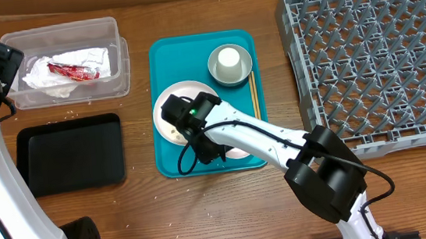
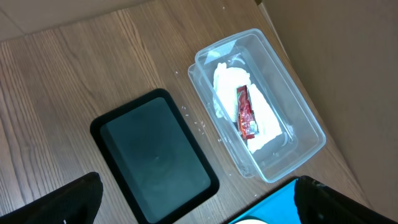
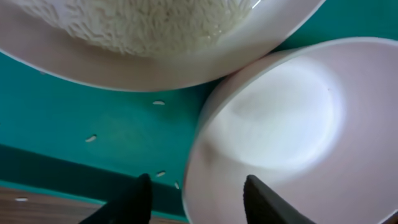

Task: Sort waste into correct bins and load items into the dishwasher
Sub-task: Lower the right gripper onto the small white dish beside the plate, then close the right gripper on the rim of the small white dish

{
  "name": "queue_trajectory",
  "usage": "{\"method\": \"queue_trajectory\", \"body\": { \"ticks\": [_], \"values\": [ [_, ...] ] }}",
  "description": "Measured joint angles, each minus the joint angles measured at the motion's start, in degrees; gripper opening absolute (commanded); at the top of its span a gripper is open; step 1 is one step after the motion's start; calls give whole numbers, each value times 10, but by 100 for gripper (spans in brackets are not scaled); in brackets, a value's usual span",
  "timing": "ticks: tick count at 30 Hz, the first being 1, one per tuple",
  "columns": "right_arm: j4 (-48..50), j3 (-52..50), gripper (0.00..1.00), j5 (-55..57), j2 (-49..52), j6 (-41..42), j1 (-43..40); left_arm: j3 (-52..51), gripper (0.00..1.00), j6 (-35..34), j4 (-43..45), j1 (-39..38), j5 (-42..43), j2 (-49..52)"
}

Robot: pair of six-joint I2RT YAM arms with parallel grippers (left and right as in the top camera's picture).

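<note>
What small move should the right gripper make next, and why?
Probably close the right gripper on the rim of the smaller pinkish-white plate: its fingers stand either side of that rim, apparently not yet touching, and the plate lies on the teal tray.

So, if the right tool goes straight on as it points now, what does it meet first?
Probably the rim of the smaller pinkish-white plate, which sits between the fingers of the right tool; depth is unclear.
</note>
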Motion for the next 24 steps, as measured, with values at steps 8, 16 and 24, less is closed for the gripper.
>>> {"method": "queue_trajectory", "body": {
  "ticks": [8, 16, 24],
  "values": [
    [6, 0, 35, -3, 0, 2, 0, 0, 100, 0, 0, 0, 0, 0],
    [13, 0, 32, -16, 0, 2, 0, 0, 100, 0, 0, 0, 0, 0],
    [39, -24, 33, -20, 0, 2, 0, 0, 100, 0, 0, 0, 0, 0]
  ]
}}
